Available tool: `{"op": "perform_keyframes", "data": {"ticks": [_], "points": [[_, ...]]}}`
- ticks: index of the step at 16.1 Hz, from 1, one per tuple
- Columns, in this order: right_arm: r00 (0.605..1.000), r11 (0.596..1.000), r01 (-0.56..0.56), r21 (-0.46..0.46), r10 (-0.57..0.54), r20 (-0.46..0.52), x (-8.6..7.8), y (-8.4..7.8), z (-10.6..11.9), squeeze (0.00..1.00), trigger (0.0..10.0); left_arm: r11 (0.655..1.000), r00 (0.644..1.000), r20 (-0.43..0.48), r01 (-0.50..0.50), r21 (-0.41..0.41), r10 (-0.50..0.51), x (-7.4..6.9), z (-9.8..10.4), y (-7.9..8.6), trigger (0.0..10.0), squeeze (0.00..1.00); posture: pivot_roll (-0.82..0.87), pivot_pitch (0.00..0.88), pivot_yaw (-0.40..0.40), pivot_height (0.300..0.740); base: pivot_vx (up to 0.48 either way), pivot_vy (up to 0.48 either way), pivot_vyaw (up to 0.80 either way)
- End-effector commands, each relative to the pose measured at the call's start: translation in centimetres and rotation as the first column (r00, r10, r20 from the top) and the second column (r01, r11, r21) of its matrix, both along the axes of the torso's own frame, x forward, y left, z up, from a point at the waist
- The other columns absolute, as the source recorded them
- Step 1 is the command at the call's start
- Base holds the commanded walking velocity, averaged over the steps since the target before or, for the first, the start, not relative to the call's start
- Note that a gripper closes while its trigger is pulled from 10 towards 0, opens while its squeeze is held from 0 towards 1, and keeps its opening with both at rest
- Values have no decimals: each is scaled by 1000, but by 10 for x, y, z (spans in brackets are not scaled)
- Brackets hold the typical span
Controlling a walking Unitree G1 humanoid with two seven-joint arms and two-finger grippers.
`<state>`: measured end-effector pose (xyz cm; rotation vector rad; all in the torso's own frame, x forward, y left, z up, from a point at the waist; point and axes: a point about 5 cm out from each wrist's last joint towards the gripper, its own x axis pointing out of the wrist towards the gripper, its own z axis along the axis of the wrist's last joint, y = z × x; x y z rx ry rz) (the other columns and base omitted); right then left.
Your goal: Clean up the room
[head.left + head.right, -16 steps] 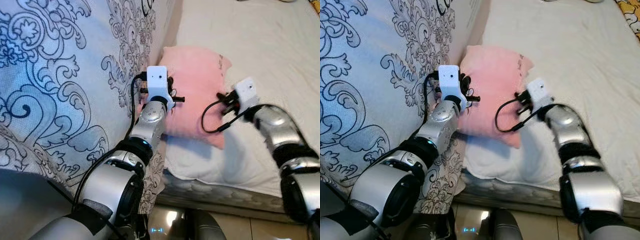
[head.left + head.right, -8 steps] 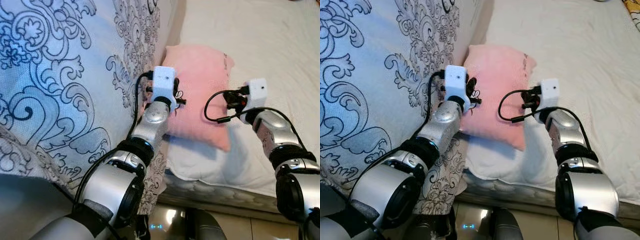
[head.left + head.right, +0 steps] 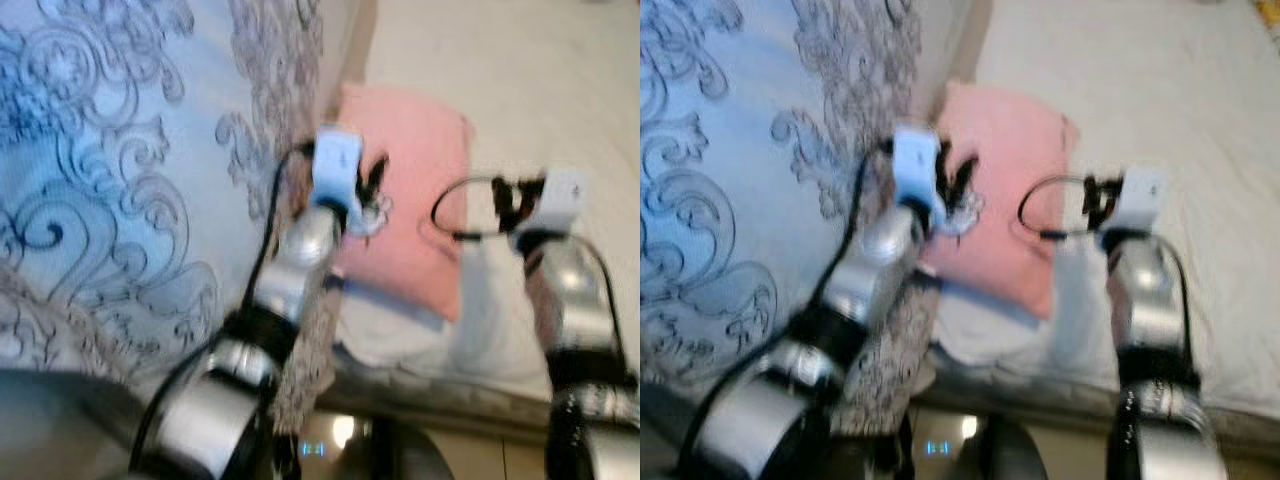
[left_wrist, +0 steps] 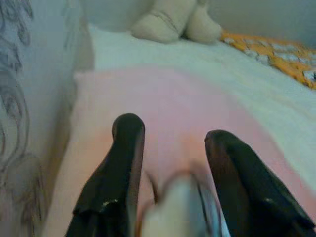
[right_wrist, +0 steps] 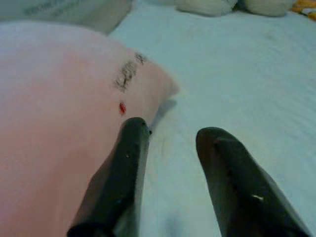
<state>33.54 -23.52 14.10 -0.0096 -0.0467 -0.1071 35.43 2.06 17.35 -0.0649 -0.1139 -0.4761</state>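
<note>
A pink pillow (image 3: 412, 185) lies on the white bed sheet (image 3: 530, 70), against a blue patterned quilt (image 3: 120, 180). My left gripper (image 3: 376, 186) hangs open over the pillow's left side; in the left wrist view its two black fingers (image 4: 126, 148) straddle pink fabric (image 4: 173, 98). My right gripper (image 3: 505, 198) is open at the pillow's right edge. In the right wrist view one finger (image 5: 129, 148) lies along the pillow's corner (image 5: 64, 94), and the other is over the sheet (image 5: 237, 74). Both eye views are blurred.
The quilt rises as a tall wall on the left. A pale plush toy (image 4: 173, 19) and an orange patterned cloth (image 4: 276, 54) lie farther up the bed. The mattress edge and shiny floor (image 3: 470, 455) are near my body.
The picture has gone blurry as the camera moves. My right gripper has shifted right, from over the pillow to its right edge. The left gripper stays by the pillow's left side.
</note>
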Motion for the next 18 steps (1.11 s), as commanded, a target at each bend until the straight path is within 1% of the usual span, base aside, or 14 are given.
{"op": "perform_keyframes", "data": {"ticks": [1, 2, 3, 4, 6, 7, 10, 11, 12, 13, 14, 15, 16, 18], "points": [[995, 998, 62, -24, -60, 82, -17, 6, 4, 1000, 10000, 1000, 997, 75, -10, 0, 10, -5, 8, 17, 10000, 1000, -111, 69, 24, 727, 0, 0, 0], [988, 997, 71, -43, -64, 138, -28, 14, 3, 1000, 10000, 999, 993, 112, -45, 1, 45, -9, 7, 38, 10000, 1000, -104, 47, 28, 727, 0, 0, 0], [984, 997, 67, -48, -58, 171, -37, 21, 2, 1000, 10000, 996, 989, 124, -84, -29, 87, -15, 5, 55, 10000, 1000, -99, 27, 31, 727, 0, 0, 0], [977, 995, 56, -88, -37, 212, -47, 27, 4, 1000, 10000, 987, 981, 106, -160, -24, 161, -21, -4, 76, 10000, 1000, -83, 8, 29, 727, 0, 0, 0], [978, 997, 61, -51, -50, 202, -58, 27, -3, 1000, 10000, 982, 971, 154, -188, 28, 182, -37, -12, 98, 10000, 1000, -66, 0, 28, 727, 0, 0, 0], [979, 997, 67, -40, -58, 194, -61, 27, -4, 1000, 10000, 982, 969, 172, -185, 43, 175, -42, -13, 102, 10000, 1000, -66, 0, 28, 727, 0, 0, 0], [984, 997, 72, 19, -74, 159, -64, 30, -13, 1000, 10000, 980, 976, 111, -193, 49, 186, -56, -28, 114, 10000, 1000, -54, 0, 21, 727, 0, 0, 0], [986, 995, 76, 65, -85, 140, -61, 28, -17, 1000, 10000, 962, 963, -10, -271, -14, 271, -56, -45, 123, 10000, 1000, -53, 0, 16, 727, 0, 0, 0], [987, 994, 78, 78, -88, 133, -61, 27, -18, 1000, 10000, 954, 954, -51, -298, -43, 296, -55, -48, 125, 10000, 1000, -53, 0, 16, 727, 0, 0, 0], [989, 994, 71, 79, -80, 125, -61, 27, -20, 1000, 10000, 949, 948, -72, -313, -38, 310, -55, -52, 127, 10000, 1000, -55, 0, 14, 727, 0, 0, 0], [995, 997, -53, 62, 47, 83, -58, 38, -25, 1000, 10000, 944, 941, -87, -330, -6, 328, -58, -59, 131, 10000, 1000, -61, 0, 11, 727, 0, 0, 0], [994, 996, -75, 55, 70, 83, -58, 40, -25, 1000, 10000, 943, 939, -88, -334, 0, 333, -59, -60, 131, 10000, 1000, -62, 0, 13, 727, 0, 0, 0], [994, 995, -99, 34, 97, 59, -54, 42, -27, 1000, 10000, 955, 951, -86, -295, 20, 296, -60, -61, 129, 10000, 82, -65, 0, 15, 727, 0, 0, 0], [994, 995, -99, 34, 97, 59, -54, 42, -27, 1000, 10000, 955, 951, -86, -295, 20, 296, -60, -61, 129, 10000, 82, -65, 0, 15, 727, 0, 0, 0]]}}
